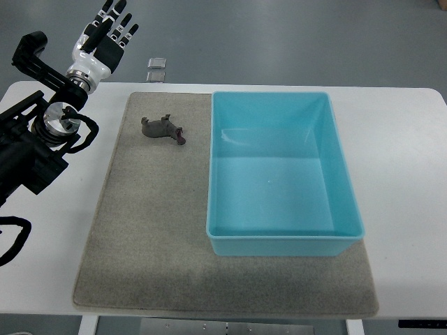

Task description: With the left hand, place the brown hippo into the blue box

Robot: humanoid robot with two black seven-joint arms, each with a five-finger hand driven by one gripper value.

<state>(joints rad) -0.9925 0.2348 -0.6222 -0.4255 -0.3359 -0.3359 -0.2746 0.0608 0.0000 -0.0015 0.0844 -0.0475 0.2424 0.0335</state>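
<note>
Reaching upward, left hand [106,36] seemingly spreads fingers.

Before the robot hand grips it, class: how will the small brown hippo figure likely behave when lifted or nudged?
The small brown hippo figure looks moulded and rigid, so probably stiff. It seems tiny beside the blue plastic box, so likely light. On the grey felt mat it may tip rather than slide.

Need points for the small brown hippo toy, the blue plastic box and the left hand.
small brown hippo toy [162,128], top view, middle of its back
blue plastic box [281,246], top view, near wall
left hand [106,36], top view, palm
</note>
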